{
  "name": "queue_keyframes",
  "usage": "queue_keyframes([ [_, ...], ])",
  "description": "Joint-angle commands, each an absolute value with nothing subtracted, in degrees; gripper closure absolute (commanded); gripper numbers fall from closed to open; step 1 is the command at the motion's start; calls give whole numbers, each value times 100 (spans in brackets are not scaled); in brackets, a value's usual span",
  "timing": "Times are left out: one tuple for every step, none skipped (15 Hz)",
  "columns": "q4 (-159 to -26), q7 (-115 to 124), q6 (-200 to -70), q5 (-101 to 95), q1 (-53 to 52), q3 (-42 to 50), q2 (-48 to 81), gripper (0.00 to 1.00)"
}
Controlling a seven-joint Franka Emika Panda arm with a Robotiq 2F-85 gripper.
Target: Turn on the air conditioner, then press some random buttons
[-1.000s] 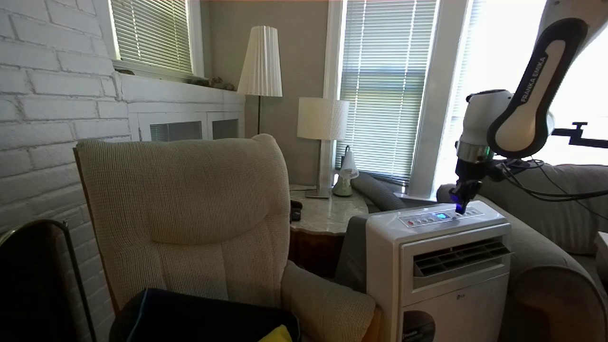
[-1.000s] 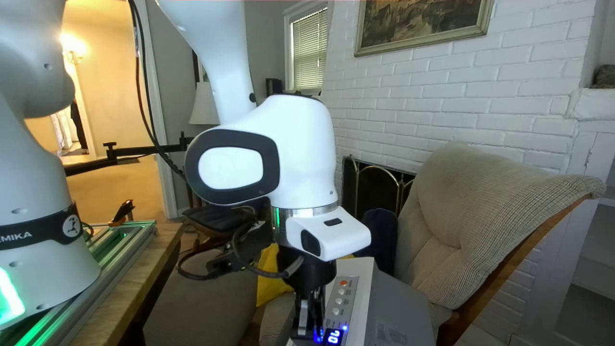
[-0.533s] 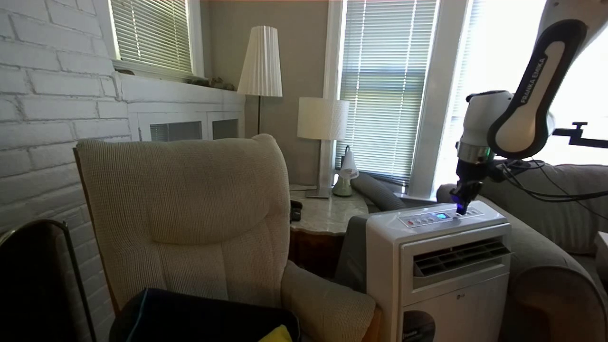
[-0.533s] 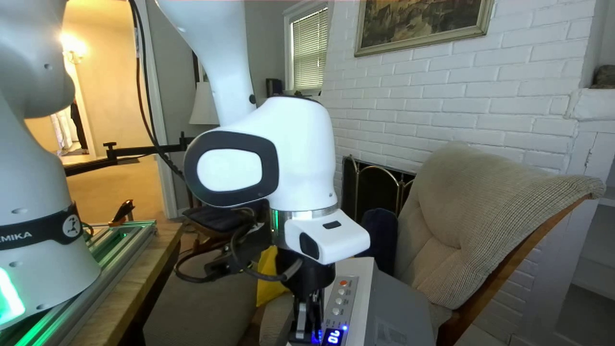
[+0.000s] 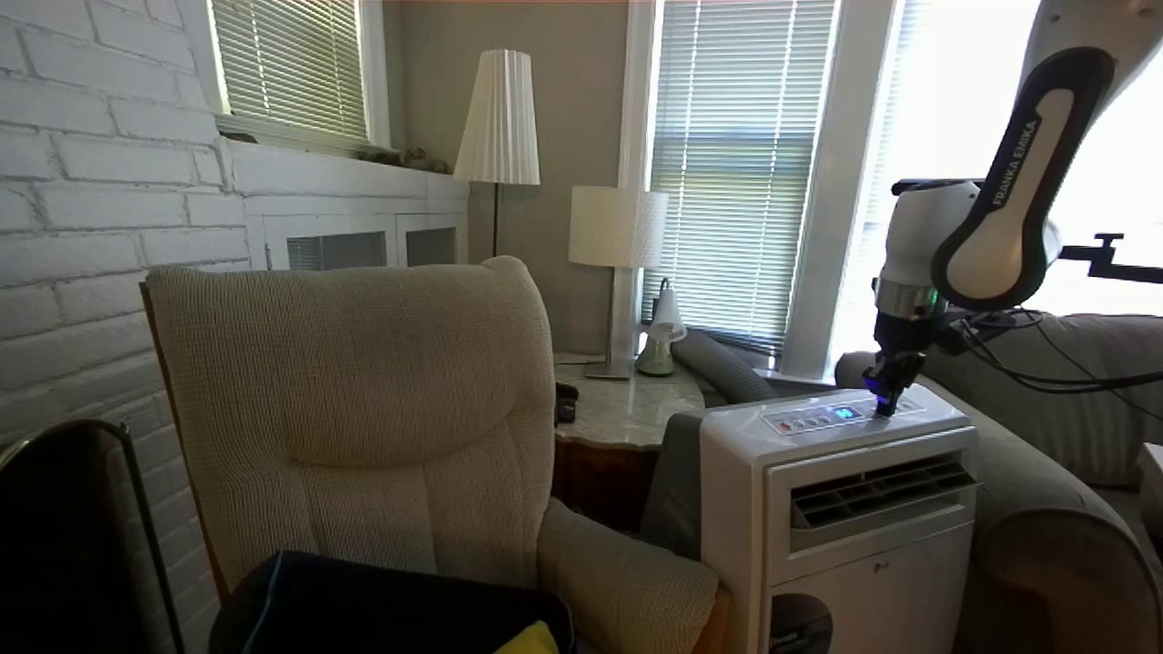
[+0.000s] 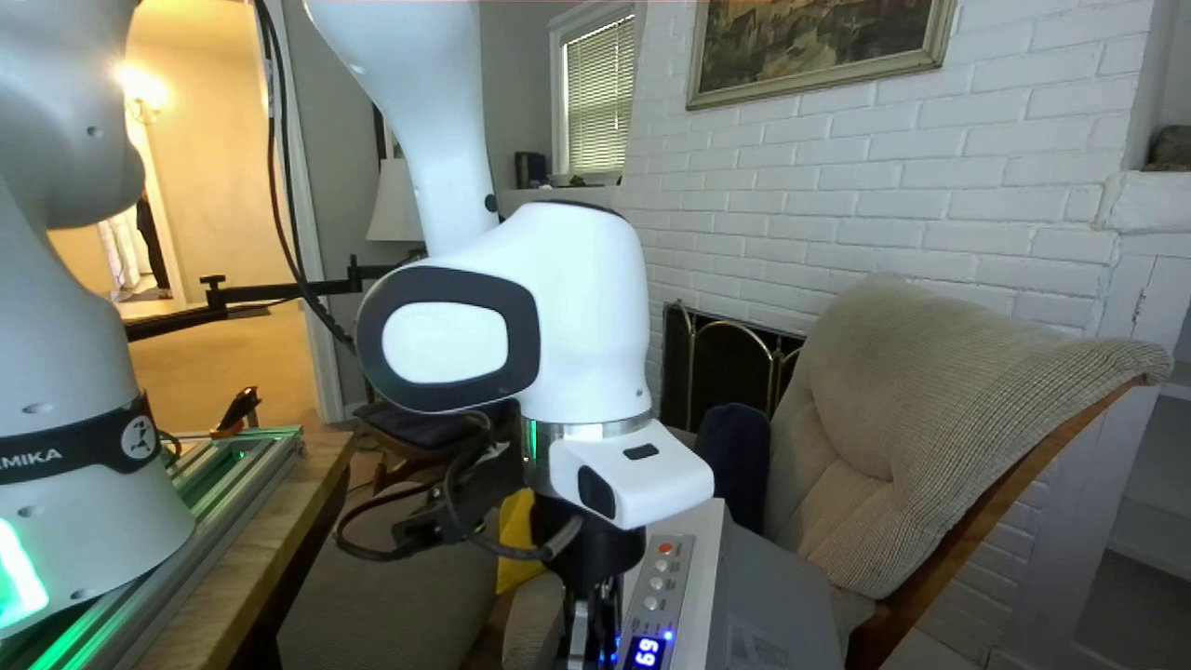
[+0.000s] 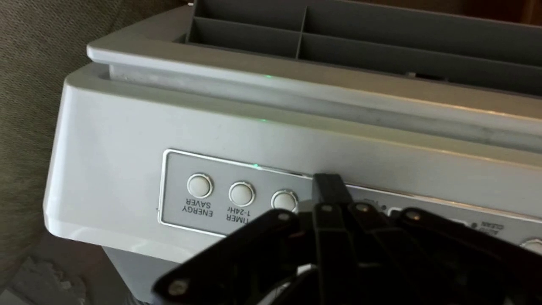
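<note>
A: Where do we stand?
B: The air conditioner (image 5: 854,581) is right beneath the display (image 6: 646,653), which is set in its top; the buttons (image 7: 284,200) run out on both sides of the display. The display is lit, so we judge that it's on and we're at the random presses.
A: And our claw (image 7: 332,188)?
B: Fully closed with nothing in it, fingertips (image 7: 334,192) together just beside the display. They hide what lies beneath, so we can't tell whether they touch a button.
A: How do we press well?
B: With the claw closed, we poke straight down and gently, ease off once the button gives, and watch the display for an answer.
A: And between presses?
B: We should lift clear first; dragging could skid or catch a neighbour. The timer button (image 7: 241,194) and energy saver button (image 7: 200,186) make easy targets, farther from the display on the claw's side. Let's spare the red button (image 6: 665,548), across the display: it's probably the power.
</note>
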State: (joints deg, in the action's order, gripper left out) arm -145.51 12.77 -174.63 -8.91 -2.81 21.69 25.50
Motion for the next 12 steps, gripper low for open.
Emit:
queue_keyframes([
  [-14400, 1107, -17462, -757, -360, 2230, 2792, 100],
  [-14454, 1094, -17380, -751, -363, 2207, 2666, 100],
  [-14499, 1134, -17376, -770, -441, 2274, 2576, 100],
  [-14577, 1172, -17319, -788, -531, 2343, 2431, 100],
  [-14618, 1214, -17208, -812, -645, 2440, 2340, 100],
  [-14669, 1227, -17096, -839, -741, 2517, 2213, 100],
  [-14732, 1288, -17039, -882, -887, 2636, 2097, 74],
  [-14774, 1348, -16943, -948, -1030, 2763, 1974, 73],
  [-14816, 1429, -16871, -1026, -1190, 2905, 1842, 68],
  [-14859, 1513, -16776, -1102, -1320, 3016, 1680, 60],
  [-14870, 1646, -16752, -1199, -1469, 3163, 1571, 54],
  [-14881, 1754, -16577, -1297, -1588, 3268, 1420, 46],
])
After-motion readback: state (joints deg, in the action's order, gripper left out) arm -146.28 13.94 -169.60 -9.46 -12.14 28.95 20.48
